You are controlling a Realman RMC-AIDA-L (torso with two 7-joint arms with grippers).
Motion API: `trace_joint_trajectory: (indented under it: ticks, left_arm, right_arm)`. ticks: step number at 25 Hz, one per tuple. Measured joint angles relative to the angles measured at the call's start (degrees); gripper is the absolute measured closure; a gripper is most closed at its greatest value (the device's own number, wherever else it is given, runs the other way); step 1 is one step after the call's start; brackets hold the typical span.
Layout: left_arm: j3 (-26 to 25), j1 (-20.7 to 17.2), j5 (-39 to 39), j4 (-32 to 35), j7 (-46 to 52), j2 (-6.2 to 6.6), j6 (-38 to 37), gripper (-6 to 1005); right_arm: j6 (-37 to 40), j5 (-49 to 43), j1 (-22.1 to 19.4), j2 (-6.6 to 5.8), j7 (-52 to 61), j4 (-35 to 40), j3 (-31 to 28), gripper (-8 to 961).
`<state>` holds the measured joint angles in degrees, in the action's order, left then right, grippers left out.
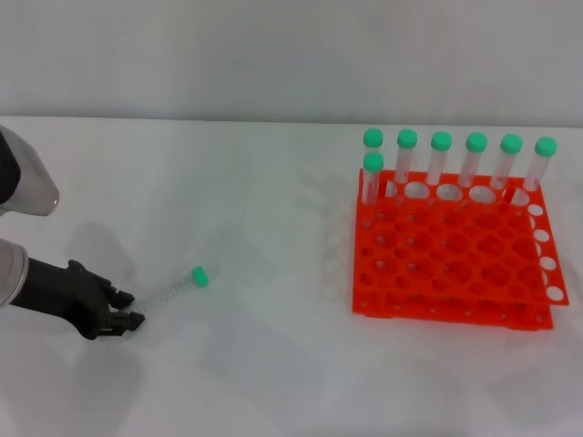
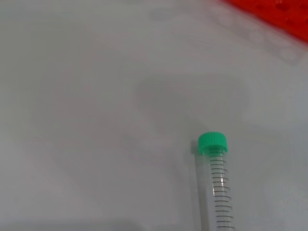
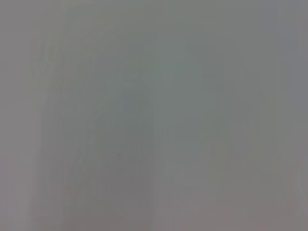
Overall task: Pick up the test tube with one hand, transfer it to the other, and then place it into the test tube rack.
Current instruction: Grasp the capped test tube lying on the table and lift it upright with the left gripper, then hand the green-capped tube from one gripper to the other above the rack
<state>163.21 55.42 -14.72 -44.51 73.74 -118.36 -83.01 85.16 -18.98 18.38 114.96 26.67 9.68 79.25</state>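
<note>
The test tube [image 1: 173,289] lies on the white table at the left, its green cap pointing toward the rack and its tapered end toward my left gripper [image 1: 128,309]. That black gripper sits low at the tube's tapered end with its two fingertips apart, open. In the left wrist view the test tube [image 2: 216,185] shows its green cap and graduation marks. The orange-red test tube rack [image 1: 455,264] stands at the right, and its corner [image 2: 274,12] appears in the left wrist view. My right gripper is out of view.
Several green-capped tubes [image 1: 442,164] stand upright along the rack's back row and one at its left. The right wrist view shows only a plain grey surface. Bare white table lies between the tube and the rack.
</note>
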Motion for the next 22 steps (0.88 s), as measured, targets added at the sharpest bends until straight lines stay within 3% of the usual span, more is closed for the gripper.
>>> trace_joint_trajectory:
  ticks: [12,16,22]
  left_arm:
    - [0.0,0.4,1.4,-0.6,-0.2,-0.12,0.4,792]
    - [0.0,0.5,2.9,-1.4,-0.6,-0.13,-0.3,801]
    - [0.0,-0.5,16.5,-8.9,-5.6,-0.17,-15.1,801]
  right_arm:
    - [-0.1,-0.3,0.2,0.07,0.4,0.0,0.2,128]
    - [-0.2,-0.4,0.3,0.09,0.6,0.2,0.4,128]
    - [0.5,-0.5,0.3,0.07,0.7,0.8,2.8,127]
